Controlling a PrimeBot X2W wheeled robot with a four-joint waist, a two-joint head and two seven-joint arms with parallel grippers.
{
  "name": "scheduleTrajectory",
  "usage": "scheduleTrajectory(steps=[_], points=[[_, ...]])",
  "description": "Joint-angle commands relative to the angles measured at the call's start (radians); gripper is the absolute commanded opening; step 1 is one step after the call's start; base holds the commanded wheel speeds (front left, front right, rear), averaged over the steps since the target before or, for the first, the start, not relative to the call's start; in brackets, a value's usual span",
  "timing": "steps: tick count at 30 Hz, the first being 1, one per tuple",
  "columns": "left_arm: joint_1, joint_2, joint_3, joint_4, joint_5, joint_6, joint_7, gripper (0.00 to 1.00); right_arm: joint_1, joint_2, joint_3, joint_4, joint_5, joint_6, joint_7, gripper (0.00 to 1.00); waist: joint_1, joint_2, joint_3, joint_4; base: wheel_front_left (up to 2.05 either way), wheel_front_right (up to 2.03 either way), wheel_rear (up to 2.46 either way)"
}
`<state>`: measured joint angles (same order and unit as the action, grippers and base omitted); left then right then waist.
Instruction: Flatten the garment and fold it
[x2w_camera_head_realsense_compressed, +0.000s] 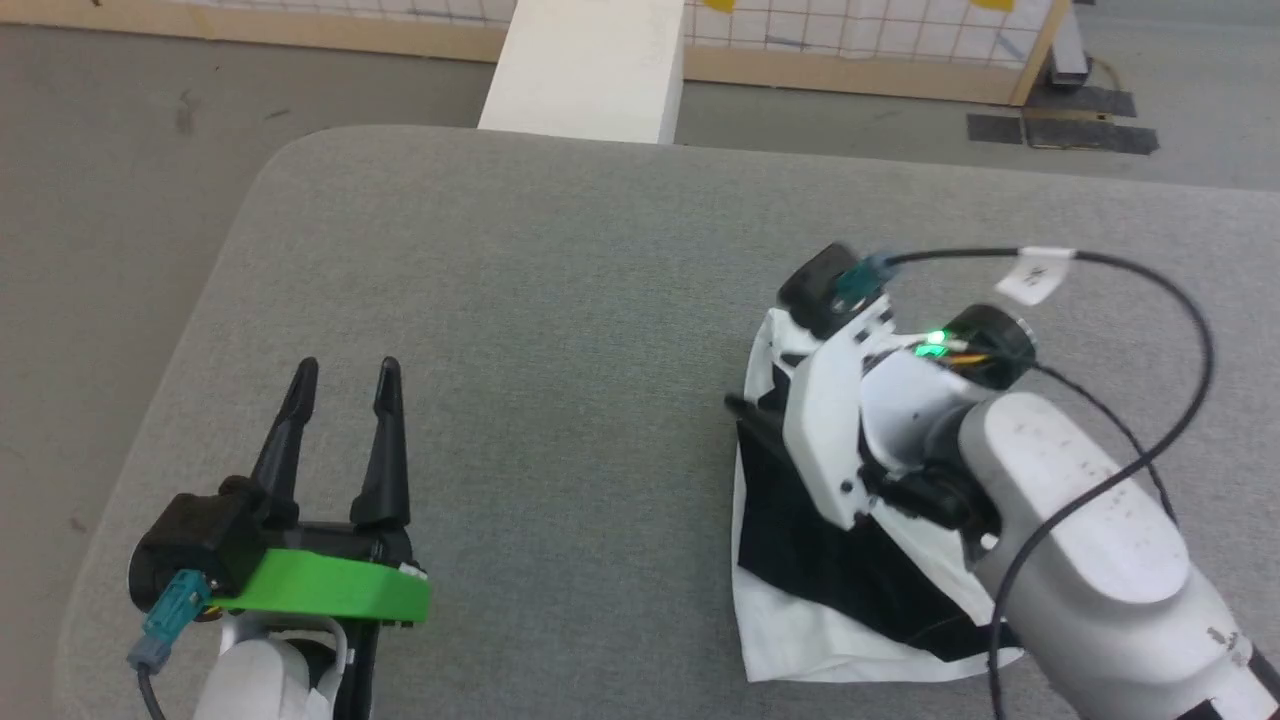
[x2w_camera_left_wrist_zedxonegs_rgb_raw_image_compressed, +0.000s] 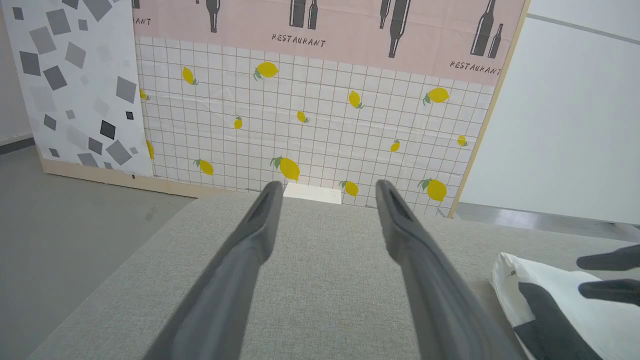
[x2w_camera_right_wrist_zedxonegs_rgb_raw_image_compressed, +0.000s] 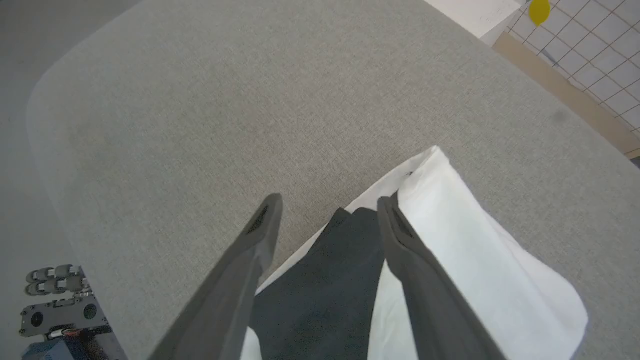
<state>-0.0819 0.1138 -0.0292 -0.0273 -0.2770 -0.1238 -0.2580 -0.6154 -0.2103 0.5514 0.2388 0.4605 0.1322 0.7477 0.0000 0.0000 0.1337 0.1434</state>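
bright, even light, faint soft shadows on table (x2w_camera_head_realsense_compressed: 560, 300). head view a bit soft, cable tag (x2w_camera_head_realsense_compressed: 1035, 272) smeared, green led (x2w_camera_head_realsense_compressed: 935, 340) blooms. wrist views bow at edges; left fingers (x2w_camera_left_wrist_zedxonegs_rgb_raw_image_compressed: 235, 280) blurry up close.

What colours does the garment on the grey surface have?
The garment is white with black parts; the right wrist view shows it best.

Head downward, left wrist low toward wall (x2w_camera_left_wrist_zedxonegs_rgb_raw_image_compressed: 325, 125), right wrist close (garment (x2w_camera_right_wrist_zedxonegs_rgb_raw_image_compressed: 475, 260) shared)
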Motion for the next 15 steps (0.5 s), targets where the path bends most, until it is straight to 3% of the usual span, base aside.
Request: scheduleTrajectory(steps=[1,8,15], points=[[0.011,0.007,0.007,-0.004,0.003,-0.007,-0.004,1.00,-0.009,-0.002,-0.029,-0.011,0.000,-0.002,-0.023,1.00,0.0000,0.0000,-0.017,-0.023,0.00,0.00,0.00],[0.037,0.002,0.048,-0.020,0.018,-0.006,-0.004,1.00,0.076,-0.023,-0.229,-0.040,-0.139,-0.002,-0.068,1.00,0.0000,0.0000,-0.034,-0.079,0.00,0.00,0.00],[0.034,-0.007,0.040,-0.031,0.024,-0.007,-0.004,1.00,0.233,0.011,-0.417,-0.038,-0.313,-0.002,-0.036,1.00,0.0000,0.0000,-0.007,-0.089,0.00,0.00,0.00]])
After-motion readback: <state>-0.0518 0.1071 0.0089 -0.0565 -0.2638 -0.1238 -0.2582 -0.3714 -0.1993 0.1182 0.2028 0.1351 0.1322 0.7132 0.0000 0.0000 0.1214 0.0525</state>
